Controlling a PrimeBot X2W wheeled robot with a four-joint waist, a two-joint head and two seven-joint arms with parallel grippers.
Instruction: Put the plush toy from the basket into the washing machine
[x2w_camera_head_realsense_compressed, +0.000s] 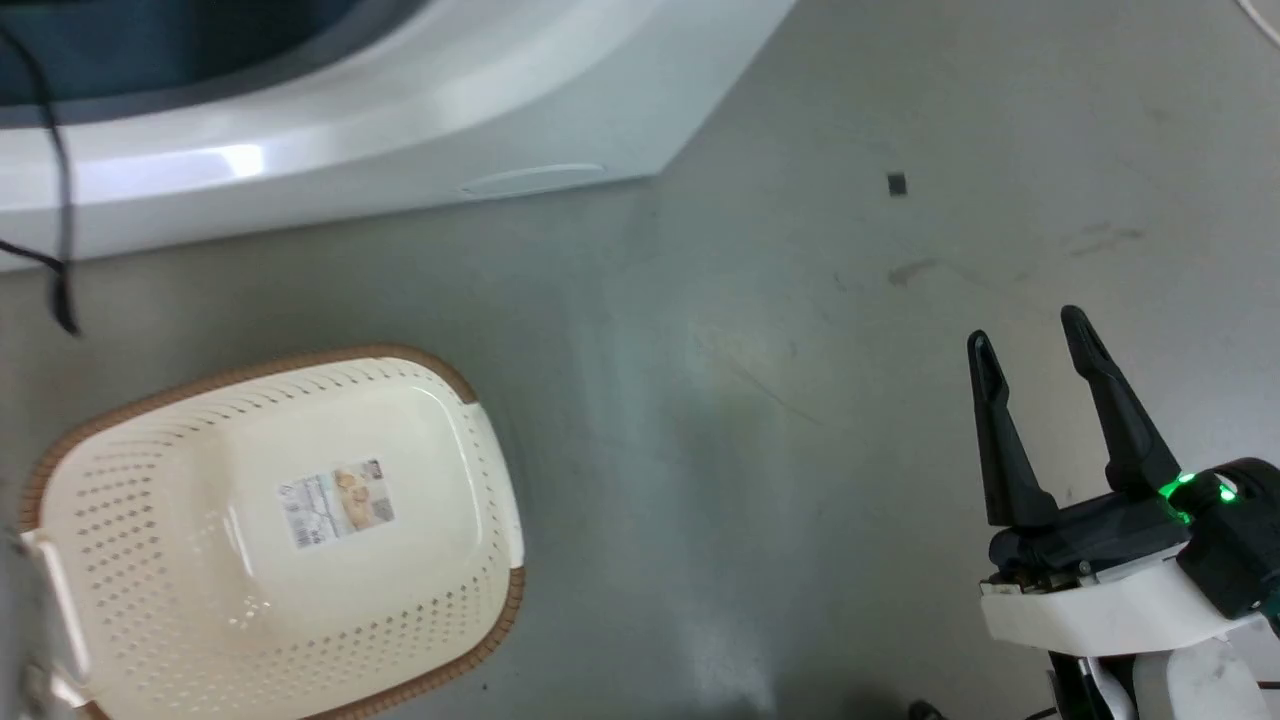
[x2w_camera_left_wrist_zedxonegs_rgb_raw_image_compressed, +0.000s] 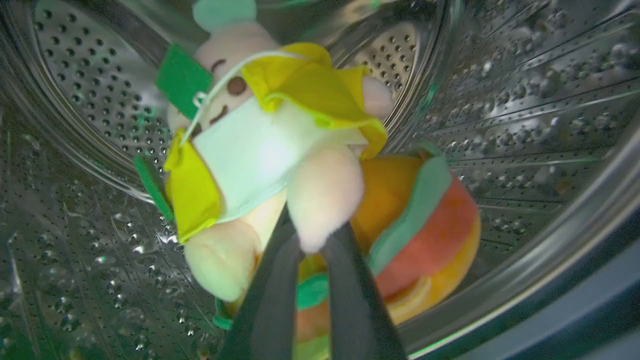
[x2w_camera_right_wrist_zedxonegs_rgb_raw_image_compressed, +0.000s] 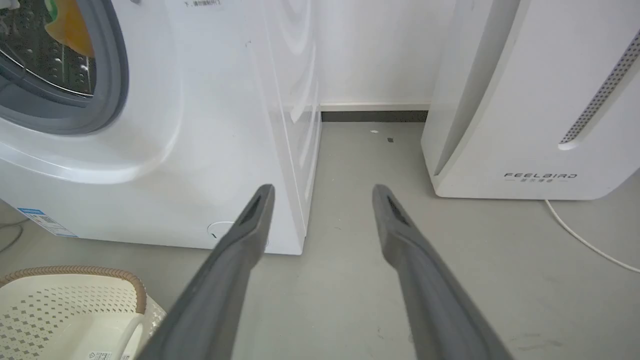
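Nearly done: the left gripper (x2w_camera_left_wrist_zedxonegs_rgb_raw_image_compressed: 314, 241), pinched on a limb of the plush toy (x2w_camera_left_wrist_zedxonegs_rgb_raw_image_compressed: 280, 150), holds it inside the washing machine (x2w_camera_left_wrist_zedxonegs_rgb_raw_image_compressed: 525, 100); the basket (x2w_camera_head_realsense_compressed: 140, 480) sits empty; the right gripper (x2w_camera_head_realsense_compressed: 1027, 328) gapes, empty; only release remains

Smooth grey floor (x2w_camera_right_wrist_zedxonegs_rgb_raw_image_compressed: 350, 280) runs to a white wall (x2w_camera_right_wrist_zedxonegs_rgb_raw_image_compressed: 375, 50), bearing a white FEELBIRD appliance (x2w_camera_right_wrist_zedxonegs_rgb_raw_image_compressed: 525, 100) and cable (x2w_camera_right_wrist_zedxonegs_rgb_raw_image_compressed: 585, 240).

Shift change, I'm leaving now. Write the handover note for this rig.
Left end effector: shut on a peach limb of the plush toy, inside the drum of the washing machine.
Right end effector: open, holding nothing, above the floor.
Basket: on the floor by the machine, toy out of it.
Done: toy carried into the drum.
Left: release it, withdraw the left arm.
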